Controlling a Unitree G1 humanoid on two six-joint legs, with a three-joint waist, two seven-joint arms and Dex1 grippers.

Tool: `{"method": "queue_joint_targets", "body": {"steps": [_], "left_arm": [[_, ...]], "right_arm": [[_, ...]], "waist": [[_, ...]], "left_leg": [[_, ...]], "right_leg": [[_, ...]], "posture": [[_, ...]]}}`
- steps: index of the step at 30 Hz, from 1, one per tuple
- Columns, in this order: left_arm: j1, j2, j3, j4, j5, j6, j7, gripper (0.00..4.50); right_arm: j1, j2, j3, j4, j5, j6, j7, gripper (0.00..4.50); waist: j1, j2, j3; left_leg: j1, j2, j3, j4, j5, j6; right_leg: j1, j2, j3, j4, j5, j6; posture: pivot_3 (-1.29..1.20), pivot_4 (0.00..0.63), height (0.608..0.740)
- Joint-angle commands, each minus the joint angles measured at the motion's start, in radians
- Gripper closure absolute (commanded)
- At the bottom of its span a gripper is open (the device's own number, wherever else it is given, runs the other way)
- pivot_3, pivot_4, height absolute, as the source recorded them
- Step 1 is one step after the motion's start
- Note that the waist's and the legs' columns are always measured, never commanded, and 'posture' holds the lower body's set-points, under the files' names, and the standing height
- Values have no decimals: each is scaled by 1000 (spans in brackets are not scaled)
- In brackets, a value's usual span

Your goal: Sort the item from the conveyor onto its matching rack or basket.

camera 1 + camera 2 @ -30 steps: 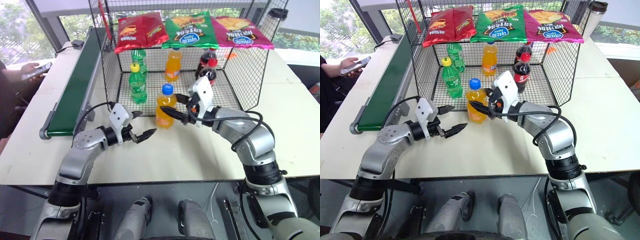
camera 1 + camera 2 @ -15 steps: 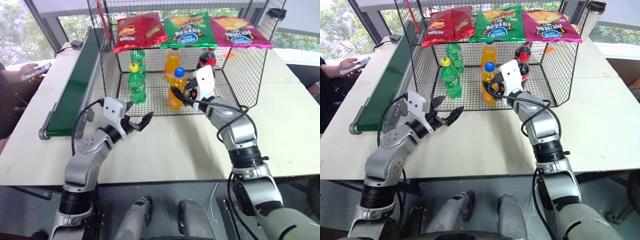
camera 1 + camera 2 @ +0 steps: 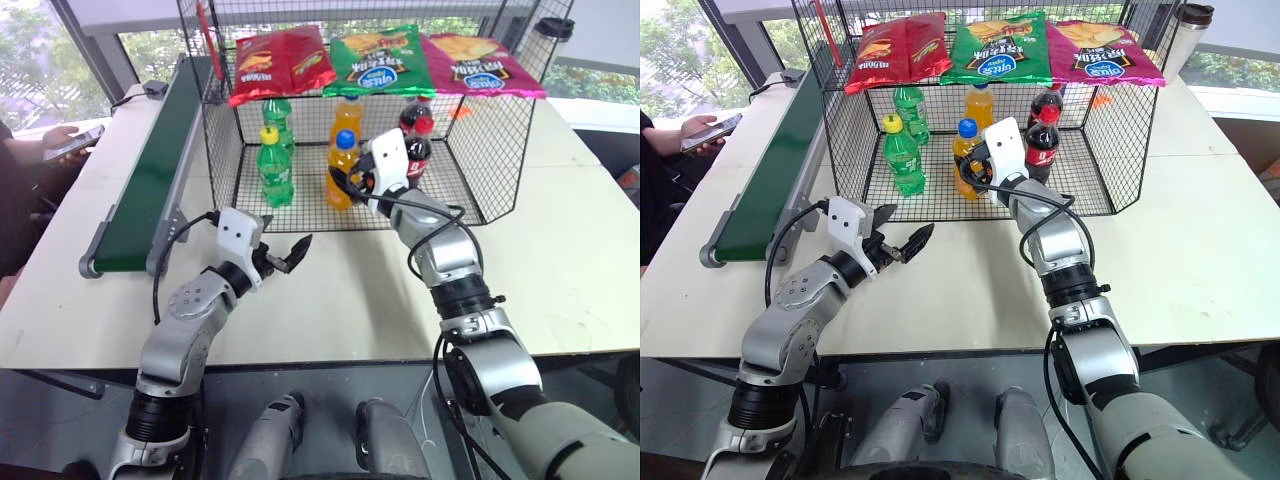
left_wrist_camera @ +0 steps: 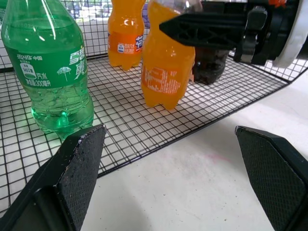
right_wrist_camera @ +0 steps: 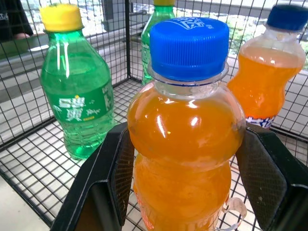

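Upright, bottle [image 3: 342,172] cap-up inside cage [image 3: 225,150]

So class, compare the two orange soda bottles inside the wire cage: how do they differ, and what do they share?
1. The front bottle is clamped in the right gripper; the back bottle stands free.
2. The front bottle sits near the cage opening; the back bottle stands deeper in.
Shared: both are upright, clear plastic, blue-capped, filled with orange soda.
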Motion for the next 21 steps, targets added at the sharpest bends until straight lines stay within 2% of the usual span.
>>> {"method": "queue_joint_targets", "body": {"steps": [1,2,4,5,14,21], "left_arm": [[-10,-1,3,-37,3,-25,4,4],[-11,-1,3,-36,2,-25,5,0],[-12,-2,3,-35,1,-24,6,0],[-12,-2,3,-35,1,-23,6,0],[-16,-2,0,-31,0,-20,3,0],[-1,-6,-1,-25,-1,-35,-2,0]], "right_arm": [[-55,0,-29,-5,-6,-66,2,1495],[-54,-1,-30,-1,-4,-66,8,970],[-52,0,-34,-3,-5,-63,4,215],[-51,0,-36,-7,-7,-62,1,101],[-34,-12,-44,-79,-3,-24,14,101],[53,-79,-43,-216,-1,48,56,101]], "waist": [[0,0,0],[0,0,0],[-1,0,0],[-1,0,0],[0,0,0],[4,0,0]], "left_leg": [[0,0,0,0,0,0],[0,0,0,0,0,0],[0,0,0,0,0,0],[0,0,0,0,0,0],[1,1,0,0,0,0],[1,1,0,0,0,0]], "right_leg": [[0,0,0,0,0,0],[0,0,0,0,0,0],[0,0,0,0,0,0],[0,0,0,0,0,0],[0,1,1,0,0,-1],[0,1,1,0,0,-1]], "posture": [[0,150,739],[0,150,739],[0,150,739],[0,150,739],[0,150,739],[0,150,739]]}}
